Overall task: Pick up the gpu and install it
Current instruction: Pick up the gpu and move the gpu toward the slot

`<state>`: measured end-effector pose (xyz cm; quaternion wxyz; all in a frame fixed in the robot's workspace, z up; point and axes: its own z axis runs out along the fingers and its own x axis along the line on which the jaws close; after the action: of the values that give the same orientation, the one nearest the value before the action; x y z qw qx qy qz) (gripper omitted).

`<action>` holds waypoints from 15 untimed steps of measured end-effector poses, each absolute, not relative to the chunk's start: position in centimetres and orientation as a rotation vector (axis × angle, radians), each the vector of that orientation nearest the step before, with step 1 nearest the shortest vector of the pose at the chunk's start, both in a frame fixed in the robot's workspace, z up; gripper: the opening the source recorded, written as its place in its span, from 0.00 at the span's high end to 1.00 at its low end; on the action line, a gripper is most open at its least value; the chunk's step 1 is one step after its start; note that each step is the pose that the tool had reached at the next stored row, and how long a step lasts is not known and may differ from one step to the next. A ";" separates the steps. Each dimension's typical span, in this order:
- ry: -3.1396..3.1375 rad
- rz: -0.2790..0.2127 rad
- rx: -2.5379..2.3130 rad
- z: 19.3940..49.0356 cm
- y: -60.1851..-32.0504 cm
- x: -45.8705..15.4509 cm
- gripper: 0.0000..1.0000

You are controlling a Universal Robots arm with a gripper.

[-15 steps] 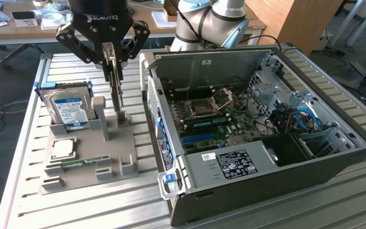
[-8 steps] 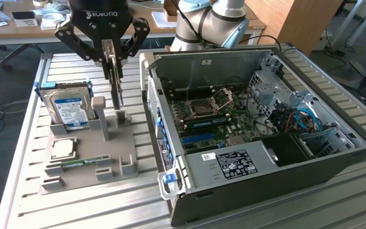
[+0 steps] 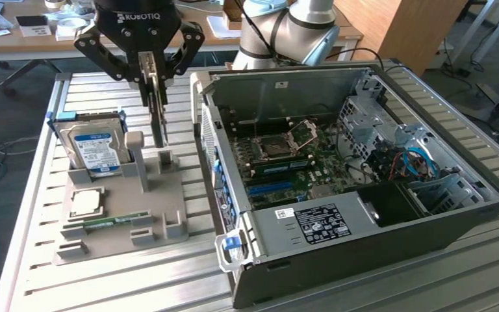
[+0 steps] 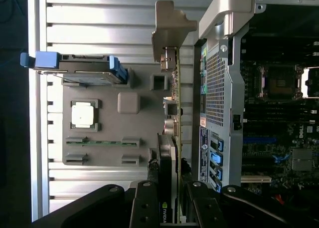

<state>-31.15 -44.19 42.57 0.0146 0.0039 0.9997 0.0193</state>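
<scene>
The gpu [image 3: 158, 120] hangs upright, clamped in my narrowed gripper [image 3: 151, 73]. It is over the grey holder [image 3: 124, 195], toward its right side in the exterior view and just beside the open case [image 3: 362, 266]. I judge its lower edge could snag a holder post, or its bracket could strike the case wall, twisting it in my grip. Counted: 1 gpu, 1 hard drive [image 3: 91, 146], 1 processor [image 3: 86, 203], 1 memory stick [image 3: 106, 223].
</scene>
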 end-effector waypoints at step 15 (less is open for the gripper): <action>3.112 0.060 0.012 42.6 -44.2 -28.2 0.73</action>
<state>-28.16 -44.19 42.56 0.0147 0.0039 0.9997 0.0194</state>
